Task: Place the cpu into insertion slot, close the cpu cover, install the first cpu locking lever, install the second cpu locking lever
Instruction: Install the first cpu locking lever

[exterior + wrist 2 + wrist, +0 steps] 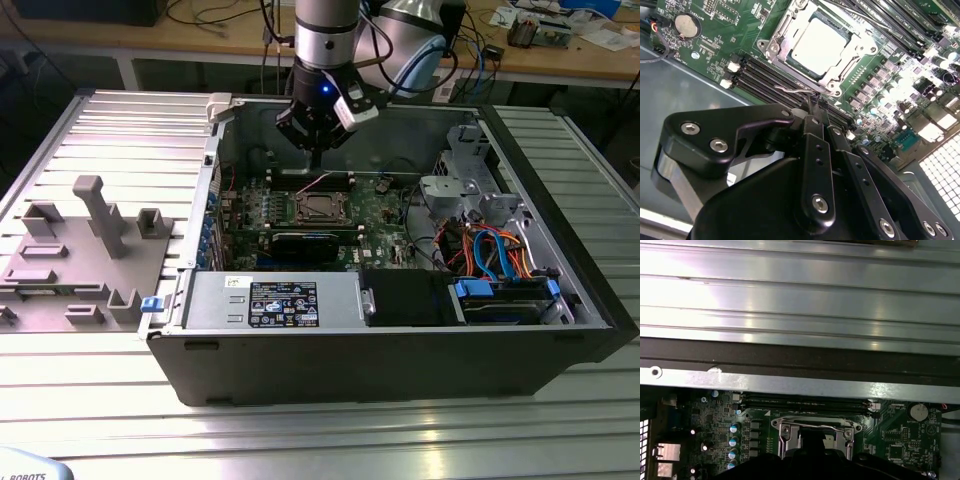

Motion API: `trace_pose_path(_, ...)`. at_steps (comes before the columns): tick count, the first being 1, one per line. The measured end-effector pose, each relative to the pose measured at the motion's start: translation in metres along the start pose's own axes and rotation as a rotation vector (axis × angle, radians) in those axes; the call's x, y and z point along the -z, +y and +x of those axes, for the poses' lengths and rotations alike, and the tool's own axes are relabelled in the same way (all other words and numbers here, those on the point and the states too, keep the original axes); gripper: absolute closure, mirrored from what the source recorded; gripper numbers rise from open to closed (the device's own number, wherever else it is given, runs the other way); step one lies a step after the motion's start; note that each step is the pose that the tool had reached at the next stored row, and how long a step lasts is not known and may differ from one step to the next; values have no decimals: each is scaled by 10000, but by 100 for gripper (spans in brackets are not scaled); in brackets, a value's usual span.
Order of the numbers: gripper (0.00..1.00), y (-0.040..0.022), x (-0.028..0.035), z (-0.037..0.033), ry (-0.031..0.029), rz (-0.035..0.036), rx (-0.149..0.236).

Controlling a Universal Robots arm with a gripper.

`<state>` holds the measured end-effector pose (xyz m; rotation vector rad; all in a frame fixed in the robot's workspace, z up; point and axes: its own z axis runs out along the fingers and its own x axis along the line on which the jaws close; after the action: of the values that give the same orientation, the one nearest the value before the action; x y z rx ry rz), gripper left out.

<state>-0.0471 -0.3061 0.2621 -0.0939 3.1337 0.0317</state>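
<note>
Hovering in the upper middle of the exterior view, the gripper (315, 150) hangs over the open computer case (400, 340), just above and behind the socket on the green motherboard (380, 200). In the second wrist view its two black fingers (815, 107) lie pressed together with no gap between them and nothing held, their tips just beside a thin wire locking lever (795, 91) at the socket's near edge; whether they touch it I cannot tell. The cpu (819, 44), a dull silver square, sits in the socket in the upper middle of that frame, with the cpu cover (785, 47) lying flat around it as a silvery frame. At the exterior view's left, a grey fixture block (85, 250) rests on the ribbed metal table (300, 440).
</note>
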Motion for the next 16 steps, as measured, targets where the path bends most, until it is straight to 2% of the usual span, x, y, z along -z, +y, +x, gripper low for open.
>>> trace_pose_path(16,89,-3,-47,-36,1,1,-1)
